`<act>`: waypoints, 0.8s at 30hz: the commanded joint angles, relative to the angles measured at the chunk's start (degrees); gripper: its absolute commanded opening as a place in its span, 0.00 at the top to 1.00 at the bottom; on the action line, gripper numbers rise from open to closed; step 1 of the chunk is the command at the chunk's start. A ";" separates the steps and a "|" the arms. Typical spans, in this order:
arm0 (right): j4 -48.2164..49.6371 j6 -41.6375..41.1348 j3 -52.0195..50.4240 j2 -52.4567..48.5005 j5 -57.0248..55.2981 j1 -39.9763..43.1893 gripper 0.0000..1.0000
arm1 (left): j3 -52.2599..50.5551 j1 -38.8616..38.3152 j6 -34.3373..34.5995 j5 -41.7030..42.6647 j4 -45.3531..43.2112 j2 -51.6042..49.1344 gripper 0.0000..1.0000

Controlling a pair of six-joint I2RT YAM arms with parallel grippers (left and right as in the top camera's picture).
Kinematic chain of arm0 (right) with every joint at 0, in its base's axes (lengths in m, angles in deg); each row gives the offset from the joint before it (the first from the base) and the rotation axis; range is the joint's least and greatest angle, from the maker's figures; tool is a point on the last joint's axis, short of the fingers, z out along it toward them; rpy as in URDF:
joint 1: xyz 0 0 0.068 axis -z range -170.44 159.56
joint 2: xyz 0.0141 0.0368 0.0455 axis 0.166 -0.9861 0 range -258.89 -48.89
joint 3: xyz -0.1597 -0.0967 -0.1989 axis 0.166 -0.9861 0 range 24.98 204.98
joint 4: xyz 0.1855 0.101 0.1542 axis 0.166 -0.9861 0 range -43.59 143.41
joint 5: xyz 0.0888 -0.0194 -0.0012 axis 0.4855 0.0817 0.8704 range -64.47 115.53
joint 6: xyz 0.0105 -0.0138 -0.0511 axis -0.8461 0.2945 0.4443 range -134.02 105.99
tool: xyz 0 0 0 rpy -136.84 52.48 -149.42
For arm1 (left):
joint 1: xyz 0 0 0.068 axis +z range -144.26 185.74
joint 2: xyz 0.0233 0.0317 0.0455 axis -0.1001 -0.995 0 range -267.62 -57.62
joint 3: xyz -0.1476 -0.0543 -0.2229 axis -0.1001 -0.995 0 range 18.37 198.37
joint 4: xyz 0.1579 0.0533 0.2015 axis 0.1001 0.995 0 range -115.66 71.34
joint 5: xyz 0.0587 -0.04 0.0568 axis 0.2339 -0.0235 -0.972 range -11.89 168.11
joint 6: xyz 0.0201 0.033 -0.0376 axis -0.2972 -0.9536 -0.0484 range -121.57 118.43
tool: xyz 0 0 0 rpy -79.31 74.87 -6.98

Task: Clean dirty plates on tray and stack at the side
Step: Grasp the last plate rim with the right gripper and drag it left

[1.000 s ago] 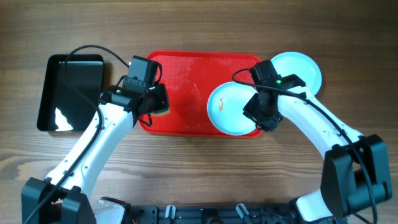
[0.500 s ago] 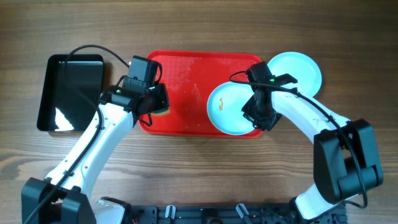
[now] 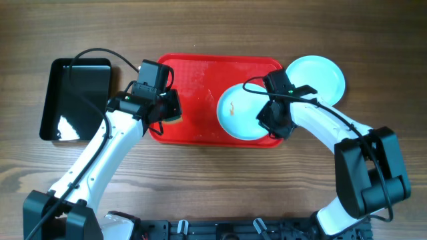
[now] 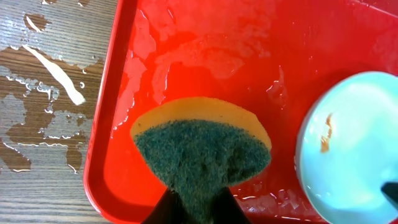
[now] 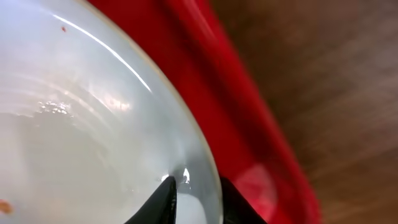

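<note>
Overhead faces straight down on the wooden counter [image 3: 213, 187]; both wrist views sit close over the same red rectangular plastic tray [image 3: 193, 80].

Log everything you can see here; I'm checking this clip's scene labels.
tray: one, red, mid-table, wet inside
smudged plate: one, mint-white with a brown mark, on the tray's right part
second plate: one, mint-white, on the table by the tray's right end
sponge: one, yellow with dark green face, over the tray's left part
black tray: one, black, left on the table
water splashes: several, clear, on the table left of the tray
table: one, brown wood, under everything
arms: two, white and black, reaching from the near edge
left claw: one, black, shut on the sponge
right claw: one, black, shut on the smudged plate's rim
</note>
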 commanded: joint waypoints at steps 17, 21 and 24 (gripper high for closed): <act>16.15 8.33 0.68 -5.53 7.26 -11.37 0.76 | -0.33 0.20 0.57 0.66 -1.66 -0.63 0.93; 7.37 13.00 5.35 -3.10 5.38 -10.49 0.69 | -0.33 0.20 0.57 0.66 -1.68 -0.63 0.92; 1.42 19.76 10.40 -1.20 4.37 -8.52 0.49 | -0.33 0.20 0.55 0.66 -1.68 -0.63 0.92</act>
